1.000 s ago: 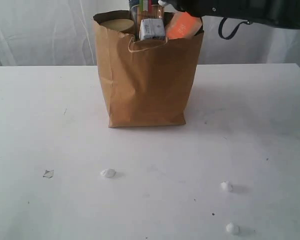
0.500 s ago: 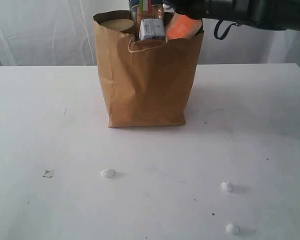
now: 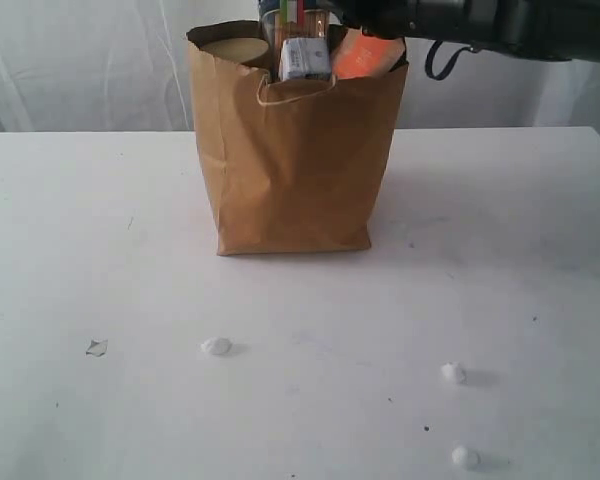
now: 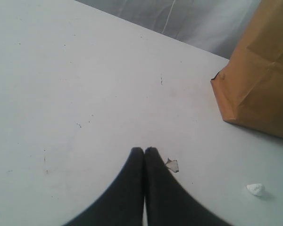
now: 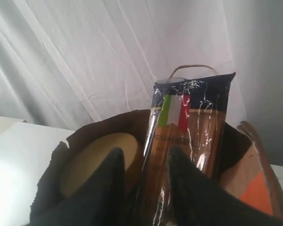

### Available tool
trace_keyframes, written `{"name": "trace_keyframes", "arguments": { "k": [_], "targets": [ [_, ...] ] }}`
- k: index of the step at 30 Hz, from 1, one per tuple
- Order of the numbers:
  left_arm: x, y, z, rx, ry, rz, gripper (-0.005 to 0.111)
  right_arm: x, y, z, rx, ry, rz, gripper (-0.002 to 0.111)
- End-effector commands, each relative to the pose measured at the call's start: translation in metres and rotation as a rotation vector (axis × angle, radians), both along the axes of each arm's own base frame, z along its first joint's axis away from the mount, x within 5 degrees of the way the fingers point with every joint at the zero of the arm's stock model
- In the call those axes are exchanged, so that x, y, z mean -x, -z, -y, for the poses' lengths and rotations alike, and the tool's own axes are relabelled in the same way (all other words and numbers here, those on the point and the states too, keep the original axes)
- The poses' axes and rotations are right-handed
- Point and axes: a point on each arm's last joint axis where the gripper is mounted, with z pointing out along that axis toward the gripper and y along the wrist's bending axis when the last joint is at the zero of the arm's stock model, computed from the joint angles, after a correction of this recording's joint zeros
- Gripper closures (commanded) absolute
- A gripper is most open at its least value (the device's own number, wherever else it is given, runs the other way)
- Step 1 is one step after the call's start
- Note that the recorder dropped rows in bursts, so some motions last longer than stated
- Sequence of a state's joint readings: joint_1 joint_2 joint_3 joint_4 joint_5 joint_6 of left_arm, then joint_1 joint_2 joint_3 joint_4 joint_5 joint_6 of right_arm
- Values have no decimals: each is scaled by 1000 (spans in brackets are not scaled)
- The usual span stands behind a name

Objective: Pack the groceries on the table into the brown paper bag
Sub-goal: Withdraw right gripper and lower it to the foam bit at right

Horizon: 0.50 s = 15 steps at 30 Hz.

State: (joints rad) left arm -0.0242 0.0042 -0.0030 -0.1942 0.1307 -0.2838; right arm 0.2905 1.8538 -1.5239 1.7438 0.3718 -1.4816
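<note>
Here the right tool [image 5: 145, 153] straddles the spaghetti packet [image 5: 191, 127], jaws narrowly parted, grip unclear; it looks slick and brittle, so pinch its flat faces mid-length. The left tool [image 4: 144, 150] is closed.

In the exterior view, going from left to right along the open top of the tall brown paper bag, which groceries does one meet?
A round gold jar lid → small white-blue carton → brown pouch with orange label.

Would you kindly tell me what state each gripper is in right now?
Left gripper: jaws closed, empty.
Right gripper: jaws open, gripping nothing, right by the spaghetti packet.
</note>
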Motion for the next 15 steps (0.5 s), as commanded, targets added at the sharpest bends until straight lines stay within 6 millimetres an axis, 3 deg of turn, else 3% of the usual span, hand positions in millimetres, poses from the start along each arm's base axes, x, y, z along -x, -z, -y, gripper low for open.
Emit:
{"name": "trace_keyframes", "arguments": {
  "k": [1, 5, 8, 11, 13, 15],
  "targets": [
    [0, 1, 0, 15, -3, 2, 107, 8, -20, 2, -12, -13, 50, 78],
    [0, 1, 0, 15, -3, 2, 107, 15, -34, 4, -18, -5, 81, 89],
    [0, 1, 0, 15, -3, 2, 107, 26, -48, 7, 96, -28, 148, 108],
    [0, 1, 0, 15, -3, 2, 107, 39, -64, 13, 170, -21, 190, 108],
    [0, 1, 0, 15, -3, 2, 107, 58, -81, 21, 268, -12, 240, 108],
    [0, 1, 0, 15, -3, 2, 107, 72, -85, 28, 369, -6, 264, 108]
  ]
}}
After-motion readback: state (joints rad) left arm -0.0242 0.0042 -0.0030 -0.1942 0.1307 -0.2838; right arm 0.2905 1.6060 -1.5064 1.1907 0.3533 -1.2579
